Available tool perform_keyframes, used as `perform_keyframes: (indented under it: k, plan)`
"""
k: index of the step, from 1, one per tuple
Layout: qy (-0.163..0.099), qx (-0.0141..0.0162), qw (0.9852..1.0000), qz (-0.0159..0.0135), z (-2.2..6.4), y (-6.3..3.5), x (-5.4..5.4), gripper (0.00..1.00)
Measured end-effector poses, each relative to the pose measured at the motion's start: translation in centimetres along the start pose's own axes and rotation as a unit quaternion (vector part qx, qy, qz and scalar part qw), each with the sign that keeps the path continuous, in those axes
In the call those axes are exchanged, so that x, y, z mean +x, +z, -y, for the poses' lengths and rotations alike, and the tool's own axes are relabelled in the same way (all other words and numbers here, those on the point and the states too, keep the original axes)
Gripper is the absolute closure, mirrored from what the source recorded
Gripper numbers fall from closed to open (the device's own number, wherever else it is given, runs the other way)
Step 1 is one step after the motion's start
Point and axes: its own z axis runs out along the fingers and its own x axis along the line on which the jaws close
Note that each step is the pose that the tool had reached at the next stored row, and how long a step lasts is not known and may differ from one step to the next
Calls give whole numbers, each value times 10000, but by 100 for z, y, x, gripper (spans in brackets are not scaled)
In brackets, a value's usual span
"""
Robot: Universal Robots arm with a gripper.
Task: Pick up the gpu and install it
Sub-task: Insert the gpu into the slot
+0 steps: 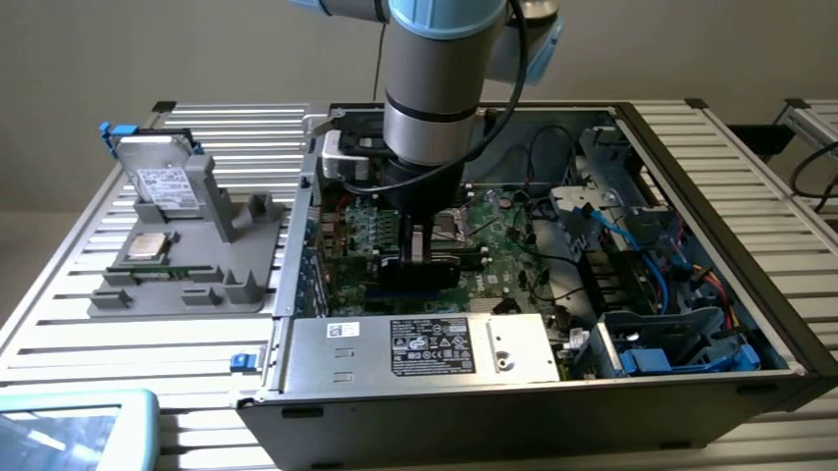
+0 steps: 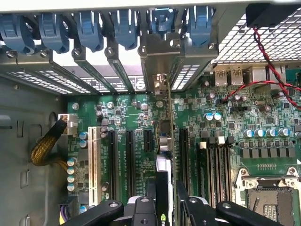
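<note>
Gripper (image 1: 426, 247) inside the open PC case (image 1: 524, 424), jaws clamped on the gpu (image 2: 163, 181).
Card stands on edge among the motherboard's (image 2: 136, 106) expansion slots, its far end at the rear openings under the blue latches (image 2: 124, 26); cannot tell if seated.

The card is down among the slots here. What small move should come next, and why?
Probably a short push straight down: the fingers hold the gpu upright, edge-on along a slot in the motherboard, and whether it is fully seated cannot be told.
</note>
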Motion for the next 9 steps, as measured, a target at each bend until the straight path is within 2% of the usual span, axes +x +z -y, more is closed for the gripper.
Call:
perform_keyframes:
  k: [9]
  plan:
    - [-6,0,10000,-2,0,3,0,73]
